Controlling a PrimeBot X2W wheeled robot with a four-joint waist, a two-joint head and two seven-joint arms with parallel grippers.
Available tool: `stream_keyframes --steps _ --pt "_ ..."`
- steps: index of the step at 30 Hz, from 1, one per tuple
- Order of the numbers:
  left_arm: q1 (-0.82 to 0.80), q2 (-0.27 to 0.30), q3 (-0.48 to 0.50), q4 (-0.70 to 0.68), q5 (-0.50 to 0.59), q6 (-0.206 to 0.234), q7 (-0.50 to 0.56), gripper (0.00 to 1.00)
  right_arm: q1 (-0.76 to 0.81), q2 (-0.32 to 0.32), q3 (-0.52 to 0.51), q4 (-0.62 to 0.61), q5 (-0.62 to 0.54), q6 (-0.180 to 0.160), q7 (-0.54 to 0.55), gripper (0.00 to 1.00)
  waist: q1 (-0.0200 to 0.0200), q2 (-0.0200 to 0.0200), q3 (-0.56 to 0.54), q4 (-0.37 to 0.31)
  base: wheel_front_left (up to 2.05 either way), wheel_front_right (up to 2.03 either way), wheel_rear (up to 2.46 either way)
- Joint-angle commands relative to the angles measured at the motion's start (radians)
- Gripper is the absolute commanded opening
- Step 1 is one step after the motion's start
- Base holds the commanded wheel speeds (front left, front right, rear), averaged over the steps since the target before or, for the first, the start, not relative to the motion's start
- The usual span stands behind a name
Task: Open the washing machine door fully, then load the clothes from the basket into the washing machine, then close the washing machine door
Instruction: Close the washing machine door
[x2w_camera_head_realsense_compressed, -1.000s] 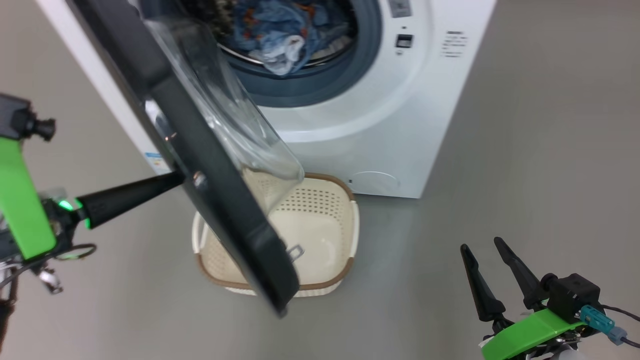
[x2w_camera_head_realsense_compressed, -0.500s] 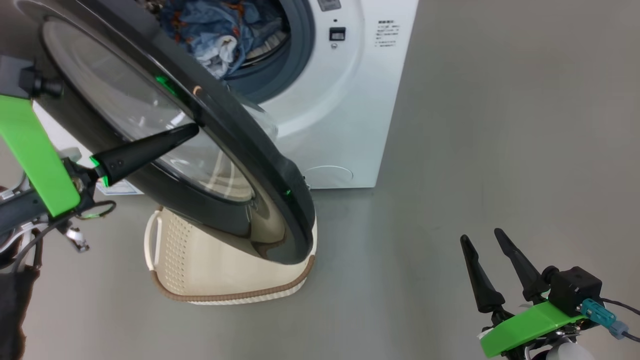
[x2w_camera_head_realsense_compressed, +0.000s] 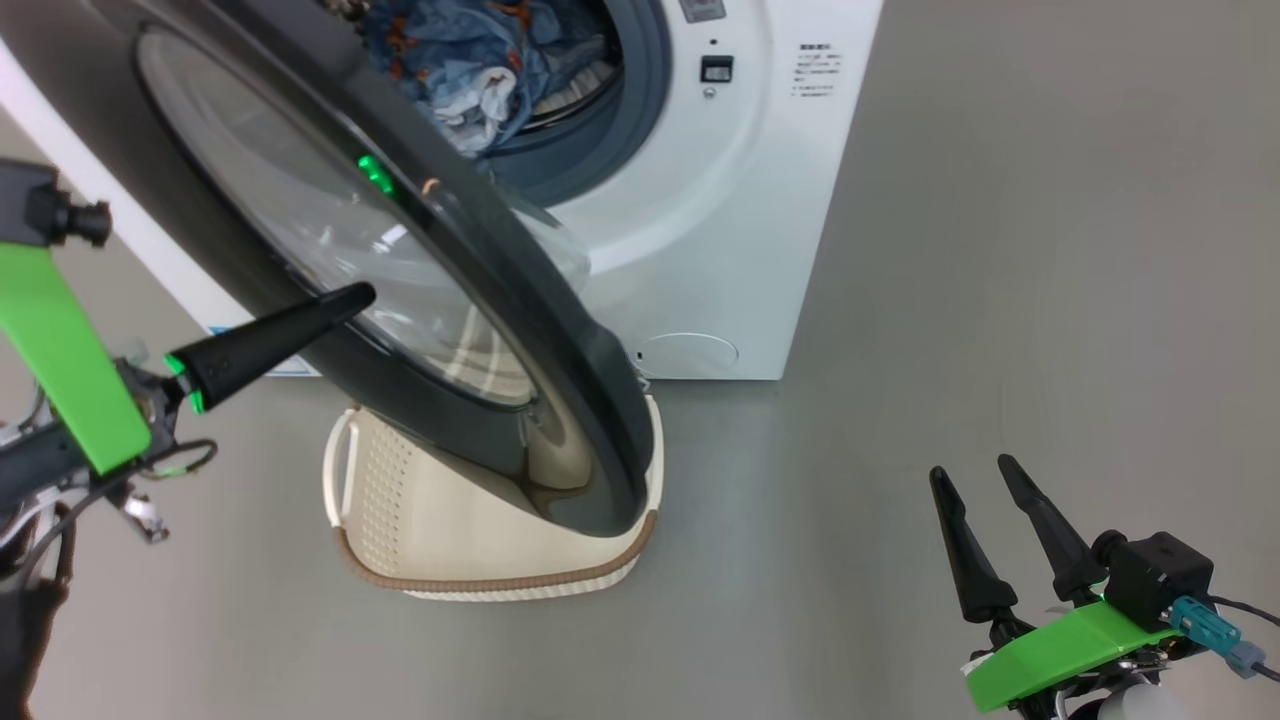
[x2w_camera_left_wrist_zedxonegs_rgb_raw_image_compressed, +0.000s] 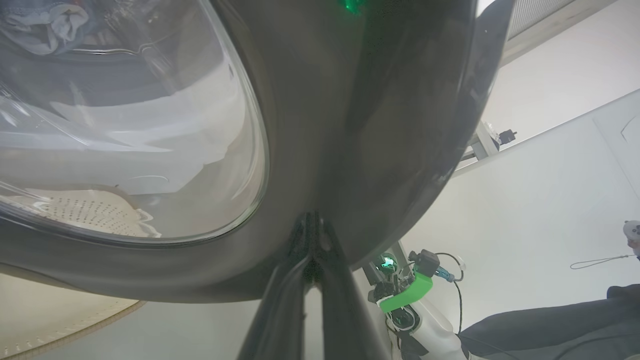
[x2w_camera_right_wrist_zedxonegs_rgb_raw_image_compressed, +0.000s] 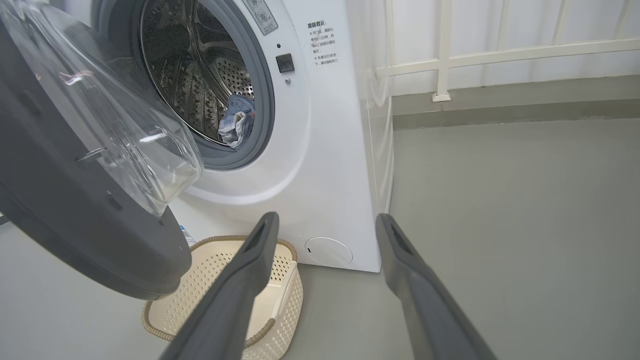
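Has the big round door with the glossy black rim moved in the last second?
Yes. The door has swung towards closing: its free edge has crossed from the middle of the cream perforated plastic basket to its right rim.

I count one washing machine (x2w_camera_head_realsense_compressed: 700, 250) in the upper middle of the frame, with one round door (x2w_camera_head_realsense_compressed: 560, 350) across the upper left and centre. One basket (x2w_camera_head_realsense_compressed: 480, 582) sits at the lower centre. One heap of clothes (x2w_camera_head_realsense_compressed: 450, 60) lies at the top; I cannot tell how many garments it holds. My left fingers (x2w_camera_head_realsense_compressed: 345, 300), at the left, number two. My right fingers (x2w_camera_head_realsense_compressed: 945, 495), at the lower right, number two.
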Motion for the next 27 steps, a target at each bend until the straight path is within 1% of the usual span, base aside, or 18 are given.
stream_keyframes --steps 1,7,9,11,12,14,15,16,17,18,19,25,26,27 --pt "0.0 0.058 0.054 -0.032 -0.002 -0.007 -0.012 0.0 -0.017 -0.006 0.021 -0.023 -0.01 0.002 -0.005 1.0 0.0 -0.0001 -0.01 0.017 0.0 0.0 0.0" --pt "0.075 0.065 0.081 -0.049 -0.001 -0.007 -0.061 0.0 -0.009 -0.011 0.022 -0.022 -0.01 0.002 -0.005 1.0 0.0 -0.0001 -0.022 0.034 0.0 0.0 0.0" --pt "0.107 0.063 0.089 -0.056 0.01 -0.007 -0.094 0.06 -0.008 -0.013 0.023 -0.021 -0.01 0.002 -0.005 1.0 0.0 -0.0001 -0.024 0.035 0.0 0.0 0.0" --pt "0.143 0.064 0.094 -0.061 0.033 -0.007 -0.133 0.09 -0.007 -0.016 0.024 -0.019 -0.008 0.002 -0.005 1.0 0.0 -0.0001 -0.027 0.035 0.0 0.0 0.0" --pt "0.162 0.063 0.096 -0.06 0.042 -0.007 -0.156 0.22 -0.007 -0.017 0.024 -0.018 -0.008 0.002 -0.005 1.0 0.0 -0.0001 -0.029 0.034 0.0 0.0 0.0" --pt "0.2 0.065 0.094 -0.059 0.061 -0.007 -0.199 0.31 -0.005 -0.019 0.023 -0.016 -0.007 0.002 -0.005 1.0 0.0 -0.0001 -0.03 0.033 0.0 0.0 0.0" --pt "0.218 0.062 0.096 -0.054 0.066 -0.007 -0.227 0.39 -0.004 -0.02 0.022 -0.016 -0.006 0.002 -0.005 1.0 0.0 -0.0001 -0.032 0.032 0.0 0.0 0.0" --pt "0.235 0.058 0.098 -0.047 0.07 -0.007 -0.255 0.57 -0.003 -0.021 0.022 -0.016 -0.006 0.002 -0.005 1.0 0.0 -0.0001 -0.034 0.03 0.0 0.0 0.0" --pt "0.251 0.057 0.095 -0.043 0.08 -0.007 -0.282 0.79 -0.002 -0.021 0.021 -0.017 -0.007 0.002 -0.005 1.0 0.0 -0.0001 -0.035 0.028 0.0 0.0 0.0" --pt "0.269 0.058 0.093 -0.037 0.088 -0.007 -0.31 0.97 0.0 -0.022 0.021 -0.017 -0.006 0.002 -0.005 1.0 0.0 -0.0001 -0.038 0.026 0.0 0.0 0.0" --pt "0.286 0.056 0.092 -0.03 0.092 -0.007 -0.34 1.0 0.001 -0.023 0.02 -0.017 -0.006 0.002 -0.005 1.0 0.0 -0.0001 -0.039 0.024 0.0 0.0 0.0" --pt "0.391 0.074 0.061 0.01 0.127 -0.007 -0.505 1.0 0.017 -0.03 0.017 -0.014 -0.006 0.002 -0.005 1.0 0.0 -0.0001 -0.055 0.005 0.0 0.0 0.0" --pt "0.391 0.074 0.061 0.01 0.127 -0.007 -0.505 1.0 0.017 -0.03 0.017 -0.014 -0.006 0.002 -0.005 1.0 0.0 -0.0001 -0.055 0.005 0.0 0.0 0.0" --pt "0.406 0.075 0.055 0.014 0.127 -0.007 -0.535 1.0 0.02 -0.031 0.016 -0.013 -0.006 0.002 -0.005 1.0 0.0 -0.0001 -0.057 0.001 0.0 0.0 0.0"
